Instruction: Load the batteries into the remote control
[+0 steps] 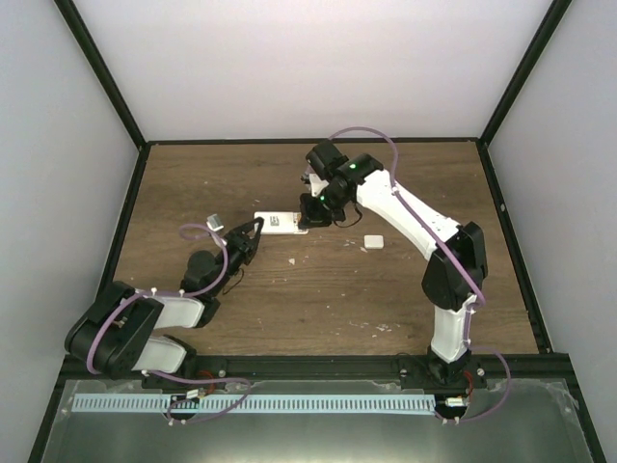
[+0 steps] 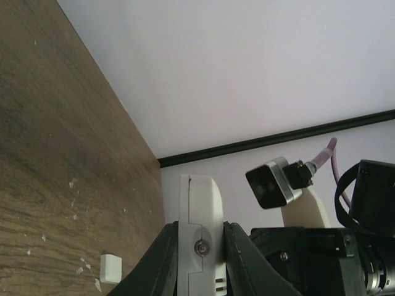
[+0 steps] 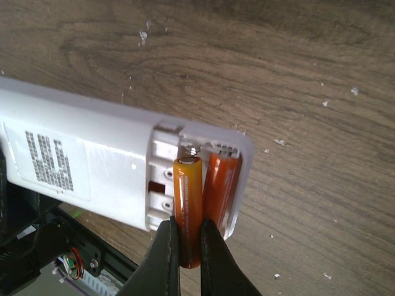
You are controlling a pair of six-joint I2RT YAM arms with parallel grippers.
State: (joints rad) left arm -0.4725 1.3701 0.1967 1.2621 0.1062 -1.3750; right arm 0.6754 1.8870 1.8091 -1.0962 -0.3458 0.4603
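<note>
left pincer (image 2: 200, 246) clamped remote (image 2: 201, 206). first battery (image 3: 221, 185) seated inside, just beside right pincer (image 3: 188, 246), which pinched second battery (image 3: 187, 197), seemingly only partway in. cover (image 1: 374, 242) off, well apart from both.

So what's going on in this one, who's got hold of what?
The left gripper is clamped on the edges of the remote control, whose battery compartment is open. One orange battery lies in one bay. The right gripper pinches the second battery, its top end at the contacts of the neighbouring bay, not yet seated flat. The small white cover lies apart on the table.
</note>
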